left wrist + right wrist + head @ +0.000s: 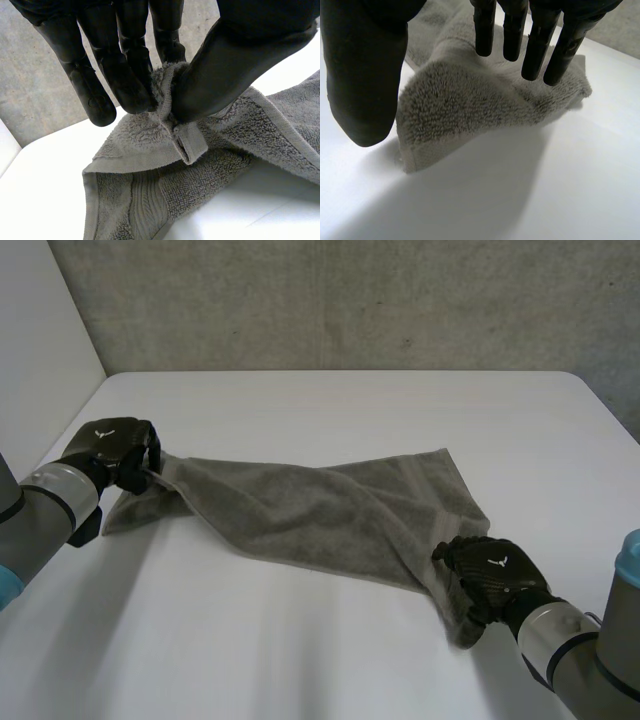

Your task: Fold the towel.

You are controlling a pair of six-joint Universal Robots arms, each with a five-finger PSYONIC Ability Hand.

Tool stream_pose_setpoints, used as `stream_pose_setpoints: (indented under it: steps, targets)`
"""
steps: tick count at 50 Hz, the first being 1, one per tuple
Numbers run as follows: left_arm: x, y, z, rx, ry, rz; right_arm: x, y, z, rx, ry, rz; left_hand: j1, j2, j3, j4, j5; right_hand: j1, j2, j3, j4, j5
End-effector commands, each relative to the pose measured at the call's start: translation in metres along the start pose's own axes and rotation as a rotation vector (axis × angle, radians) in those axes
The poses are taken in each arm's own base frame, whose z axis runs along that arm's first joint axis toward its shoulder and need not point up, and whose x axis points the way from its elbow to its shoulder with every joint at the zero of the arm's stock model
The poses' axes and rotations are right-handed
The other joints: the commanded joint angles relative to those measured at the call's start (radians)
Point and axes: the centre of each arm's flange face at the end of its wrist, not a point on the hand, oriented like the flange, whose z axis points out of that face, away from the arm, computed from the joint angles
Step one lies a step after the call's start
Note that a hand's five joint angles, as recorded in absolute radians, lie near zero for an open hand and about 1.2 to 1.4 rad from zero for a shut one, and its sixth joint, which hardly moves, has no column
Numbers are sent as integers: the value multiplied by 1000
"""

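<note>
While the grey terry towel (330, 515) lies stretched across the white desk (350, 400) from far left to near right, we see a robot hand at each end of it. The left robot hand (115, 452) is at the left side of the desk, on the towel's far-left end. Its wrist view shows the hemmed edge close to a corner pinched between the thumb and the fingers (125, 80). The cloth is gathered into a small fold at the pinch, and the rest falls away to the desk below. A loose flap of towel lies on the desk just near of this hand.

The right robot hand (490, 575) is at the near right, on the opposite corner. Its fingers (537, 45) are open and nearly straight over that corner, and the cloth humps up under the palm, raised off the desk. A short tip of towel pokes out on the near side of this hand.

Between the two hands the towel rests on the desk in long wrinkles, and its far-right corner lies flat. Behind the desk stands a grey concrete wall (350, 290).
</note>
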Motion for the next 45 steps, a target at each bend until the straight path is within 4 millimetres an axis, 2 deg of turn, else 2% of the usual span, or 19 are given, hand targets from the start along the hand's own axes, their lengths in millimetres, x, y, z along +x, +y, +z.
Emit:
stream_pose_setpoints:
  steps: [1,10,14,17,27,30,31,32,34,38,39,40,42,43,45]
  targets:
    - [-1,0,0,0,-1,-2,2,4,16,40,27,-10,123,99,47,39,84,135,96,113,124,165]
    - [-2,0,0,0,-4,-2,14,-14,28,128,85,-18,123,99,47,39,84,526,487,504,515,556]
    - [-2,0,0,0,-6,-3,17,-19,29,140,95,-20,123,99,47,39,84,523,485,501,513,553]
    - [-3,0,1,0,-7,-3,18,-23,30,148,99,-21,123,99,47,39,84,424,386,402,414,454]
    - [-4,2,0,-4,-11,-5,17,-22,30,147,103,-30,123,99,47,39,84,273,235,251,263,304]
    - [-4,2,0,-5,-11,-5,17,-22,30,152,102,-33,123,99,47,39,84,379,341,357,369,410]
    - [-4,2,0,-5,-13,-5,17,-23,31,155,92,-35,123,99,47,39,84,527,489,505,517,558]
    - [-4,2,0,-5,-13,-5,17,-23,31,156,92,-35,123,99,47,39,84,529,491,507,519,559]
    - [-5,2,0,-5,-13,-6,15,-24,30,158,68,-44,126,102,50,42,87,979,941,957,969,1009]
    - [-5,0,-2,-4,-16,-4,13,-32,27,179,34,-69,128,104,53,45,90,1071,1033,1049,1061,1101]
    - [-5,-3,-3,2,-15,-3,12,-42,20,202,24,-87,128,104,53,45,90,1071,1033,1049,1061,1101]
    - [-5,-3,-3,2,-15,-3,12,-42,20,202,24,-88,128,104,53,45,90,1071,1033,1049,1061,1101]
    - [-5,-18,-11,42,-18,7,13,-78,-5,282,12,-119,128,104,53,45,90,1071,1033,1049,1061,1101]
    - [-5,-18,-11,42,-18,7,13,-78,-5,283,11,-119,128,104,53,45,90,1071,1033,1049,1061,1101]
    - [-4,-42,-29,102,-8,13,21,-123,-33,382,21,-143,128,104,53,45,90,1071,1033,1049,1061,1101]
